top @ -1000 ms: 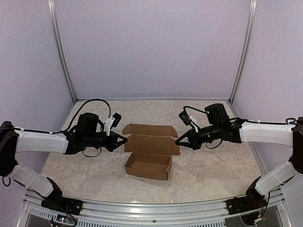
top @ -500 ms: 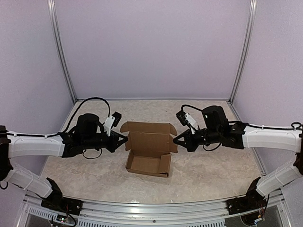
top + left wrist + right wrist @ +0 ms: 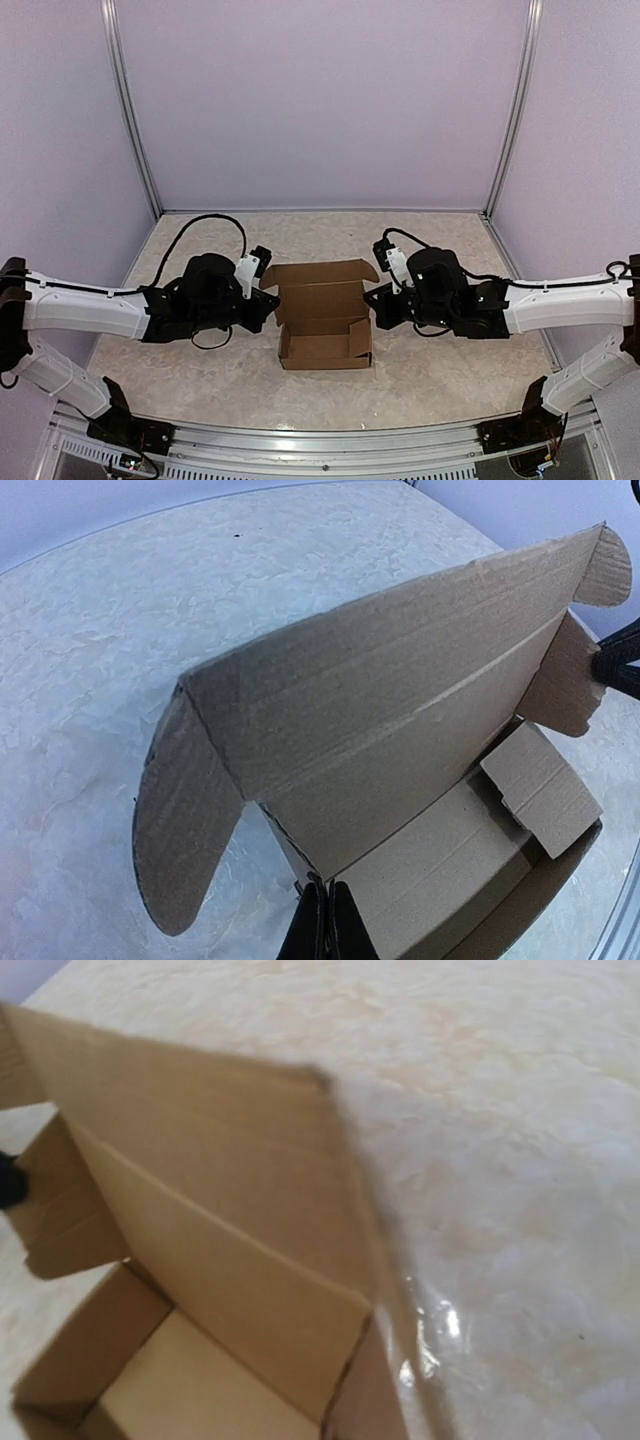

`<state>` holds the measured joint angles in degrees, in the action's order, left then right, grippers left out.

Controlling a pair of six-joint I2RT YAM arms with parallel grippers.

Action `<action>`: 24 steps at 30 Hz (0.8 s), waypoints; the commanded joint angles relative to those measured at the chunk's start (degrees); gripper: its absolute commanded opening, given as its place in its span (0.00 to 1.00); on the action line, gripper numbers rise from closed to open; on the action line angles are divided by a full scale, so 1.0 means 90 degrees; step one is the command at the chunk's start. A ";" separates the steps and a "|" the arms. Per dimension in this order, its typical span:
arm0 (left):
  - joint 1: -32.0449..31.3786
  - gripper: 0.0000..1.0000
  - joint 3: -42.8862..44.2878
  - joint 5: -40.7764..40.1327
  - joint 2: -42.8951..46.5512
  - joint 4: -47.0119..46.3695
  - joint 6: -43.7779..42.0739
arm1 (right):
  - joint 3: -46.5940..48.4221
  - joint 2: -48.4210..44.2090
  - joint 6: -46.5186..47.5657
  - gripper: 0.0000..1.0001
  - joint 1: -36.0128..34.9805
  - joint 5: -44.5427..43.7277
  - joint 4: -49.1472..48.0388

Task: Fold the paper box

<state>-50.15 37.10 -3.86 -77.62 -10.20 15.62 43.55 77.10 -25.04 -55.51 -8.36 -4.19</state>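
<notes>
- Pinching the box [image 3: 325, 345] end to end is the main risk. The left gripper [image 3: 268, 312] sits at the box's left end and the right gripper [image 3: 374, 308] at its right end, both with jaws fully closed on the lid's side flaps.
- Both tips touch the cardboard. In the left wrist view the fingers [image 3: 322, 925] sit right at the box's lower left corner.
- If both push in, the thin end walls probably buckle, or the box pops up between them.
- If only one pushes, the box likely slides, since it is light and the table looks smooth.
- Lid [image 3: 322, 285] stands up at the back of the box, with the left ear [image 3: 185, 810] splayed outward. An ear caught outside the wall would crease when the lid comes down.
- Tab [image 3: 540, 785] inside the right end leans inward, not flat to the wall, so it could block the right ear.
- Closed tips give a narrow contact point and could dent or punch the board.
- Table [image 3: 450, 370] under the box is pale, marbled and slightly glossy, with a glare patch to the right of the box in the right wrist view.
- Walls [image 3: 320, 100] behind and to both sides of the box are plain lilac, with metal posts [image 3: 130, 110] at the corners.
- Rail [image 3: 320, 440] runs in front of the box at the near edge.
</notes>
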 commanded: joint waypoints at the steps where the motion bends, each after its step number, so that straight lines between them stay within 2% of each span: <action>1: -0.0279 0.00 0.0332 -0.0486 -0.0345 0.0256 0.0328 | -0.0098 0.0274 -0.0563 0.00 -0.0437 -0.1141 -0.0575; 9: -0.0688 0.00 0.0561 -0.0952 -0.0601 0.0495 0.0559 | -0.0210 0.0461 -0.0808 0.00 -0.0853 -0.2067 -0.0551; 24: -0.1472 0.00 0.0356 -0.1578 -0.0646 0.0680 0.0874 | -0.0709 0.0390 -0.1217 0.00 -0.1446 -0.3043 -0.0478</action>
<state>-61.34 41.43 -16.75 -82.56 -5.98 22.00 38.17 80.68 -34.46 -66.46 -32.88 -7.20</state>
